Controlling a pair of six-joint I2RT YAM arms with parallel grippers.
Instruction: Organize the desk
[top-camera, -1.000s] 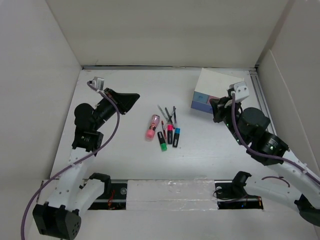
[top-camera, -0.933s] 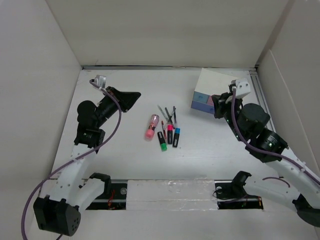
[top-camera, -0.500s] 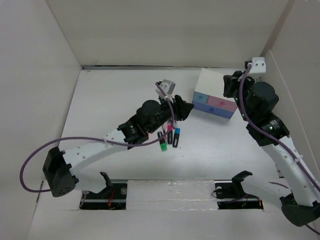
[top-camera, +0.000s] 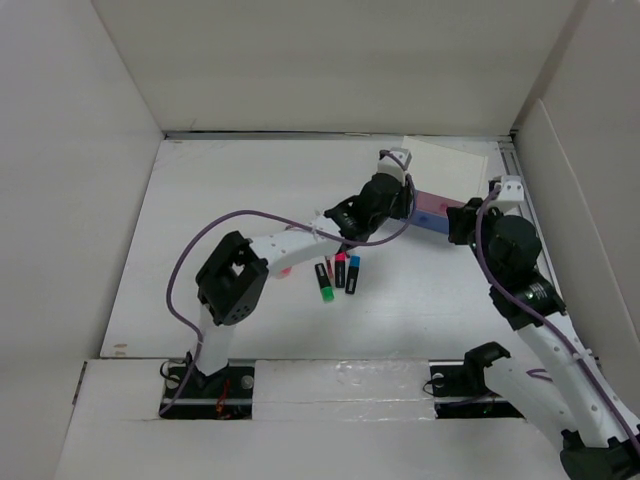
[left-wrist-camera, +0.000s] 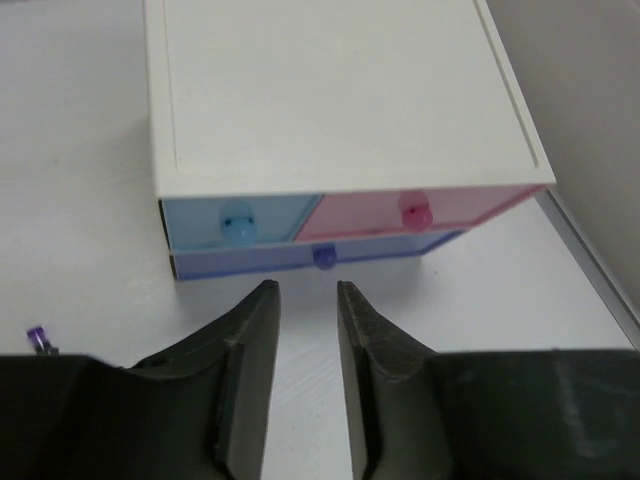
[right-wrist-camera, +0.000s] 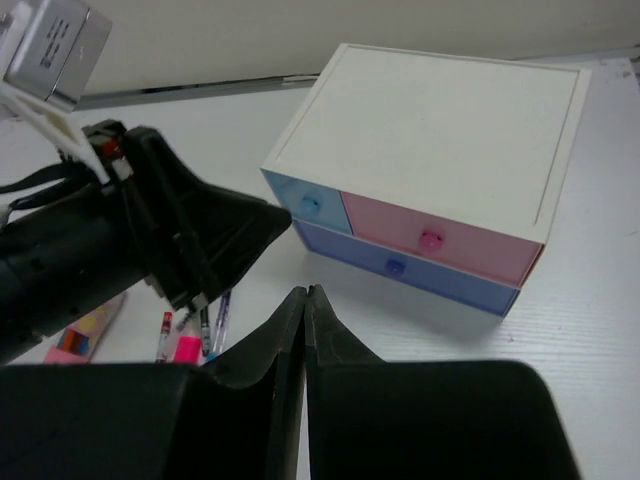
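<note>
White panels (top-camera: 80, 150) wall in the flat matte white surface (top-camera: 220, 190), which spreads beneath both hands and carries everything. The left hand (left-wrist-camera: 305, 288) is held nearly level with its fingers a narrow gap apart and nothing between them. Straight ahead of it, near but not touching, stands the small white box with pastel blue and pink drawers (left-wrist-camera: 330, 90), its drawer fronts facing the hand and its long side running across the line of approach. The round violet knob (left-wrist-camera: 323, 257) of the long bottom drawer lies just ahead of the gap, a shade off-centre — a pull there looks the likely next move, and would need the fingers centred first. The right hand (right-wrist-camera: 303, 292), fingers pressed together and empty, faces the same front from farther back, so the left is nearer. Past the box's far end a side panel comes close; behind the left hand lie the green, pink and blue highlighters (top-camera: 339, 275) — limited room to draw back.
</note>
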